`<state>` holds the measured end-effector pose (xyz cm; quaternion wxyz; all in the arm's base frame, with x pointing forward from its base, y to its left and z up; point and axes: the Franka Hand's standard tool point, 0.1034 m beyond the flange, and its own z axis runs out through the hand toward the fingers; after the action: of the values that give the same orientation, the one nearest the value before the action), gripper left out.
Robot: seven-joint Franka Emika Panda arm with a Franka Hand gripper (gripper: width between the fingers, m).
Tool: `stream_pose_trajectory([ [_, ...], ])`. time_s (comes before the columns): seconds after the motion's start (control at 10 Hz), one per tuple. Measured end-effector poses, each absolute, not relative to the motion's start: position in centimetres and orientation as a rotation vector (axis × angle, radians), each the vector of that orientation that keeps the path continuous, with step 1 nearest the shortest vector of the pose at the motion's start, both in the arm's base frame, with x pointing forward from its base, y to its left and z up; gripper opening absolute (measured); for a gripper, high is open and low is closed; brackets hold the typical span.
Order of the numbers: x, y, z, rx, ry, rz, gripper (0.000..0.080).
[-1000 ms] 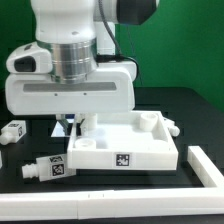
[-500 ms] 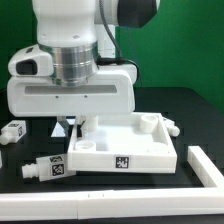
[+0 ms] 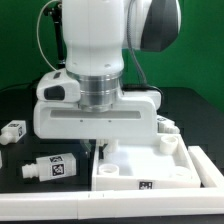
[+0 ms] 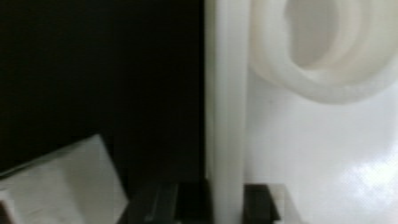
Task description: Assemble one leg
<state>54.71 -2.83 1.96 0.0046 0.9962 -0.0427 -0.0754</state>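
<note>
At least three legs lie on the bench (image 3: 30,150), one behind the panel and two off the panel's (image 3: 120,178) side toward the exterior view's left. The nearer leg (image 3: 55,168) rests on its side just beside the panel's front corner, tag facing outward and stub pointing away from the panel. The farther leg (image 3: 12,130) sits well apart from it.

The claw (image 3: 100,150) is clenched on the panel's wall (image 4: 217,120). In the wrist view its fingers (image 4: 173,205) stand one on each side of the wall, near a round socket (image 4: 320,50). The step in hand looks like positioning the panel, not yet taking a leg.

To do it well, the grip should stay square on the wall and the panel flat on the bench, since a tilt could let the thin wall slip out. Any slide should be slow and steer the panel's corner clear of the nearer leg, which a knock could roll.

That leg is below the claw, on the side of the exterior view's left. It is near but apart, outside the fingers.
</note>
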Motion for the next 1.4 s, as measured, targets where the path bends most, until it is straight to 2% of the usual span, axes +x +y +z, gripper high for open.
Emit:
stream_pose_trajectory([
  [0.6, 57.4, -2.1, 1.4, 3.102, -0.084, -0.017, 0.0056],
  [1.0, 57.3, -2.1, 1.3, 3.101, -0.079, -0.01, 0.0058],
  [1.1, 57.3, -2.1, 1.3, 3.101, -0.079, -0.01, 0.0117],
  [1.2, 57.3, -2.1, 1.3, 3.101, -0.079, -0.01, 0.0286],
  [1.3, 57.3, -2.1, 1.3, 3.101, -0.079, -0.011, 0.0286],
  [1.4, 57.3, -2.1, 1.3, 3.101, -0.079, -0.011, 0.0467],
])
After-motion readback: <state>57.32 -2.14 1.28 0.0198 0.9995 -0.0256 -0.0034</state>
